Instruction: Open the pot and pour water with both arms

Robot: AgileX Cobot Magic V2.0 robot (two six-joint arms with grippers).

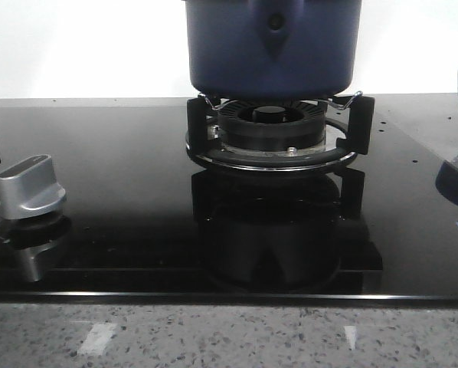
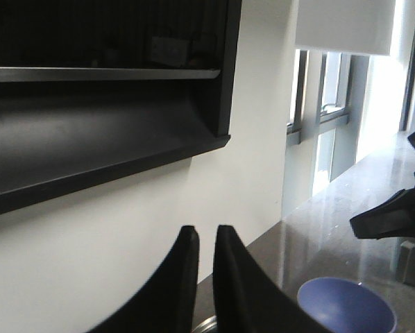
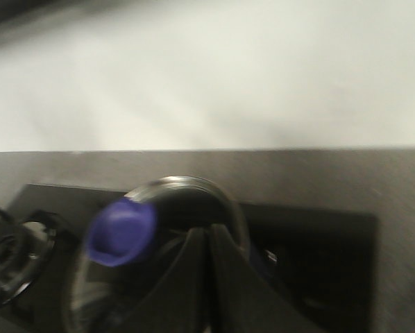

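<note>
In the front view we see the pot [image 1: 273, 47], dark blue, sitting on the burner [image 1: 271, 126] of a glossy black hob [image 1: 137, 199]; its top is cut off by the frame, a silver knob [image 1: 30, 186] sits at the near left, and neither gripper appears. In the left wrist view the left gripper [image 2: 206, 239] has its two dark fingers nearly together with nothing between them, raised towards a wall and cabinet [image 2: 103, 104]; a lighter blue bowl [image 2: 345, 312] rests on the worktop [image 2: 360, 201] below and beside it. In the blurred right wrist view the right gripper [image 3: 209, 239] looks pressed together with nothing in it, raised clear of a glass-rimmed thing on the hob, with the blue bowl further off. We judge the lid could slip or swing loose, since the hold is on a thin edge. No brand, label or writing is legible.
</note>
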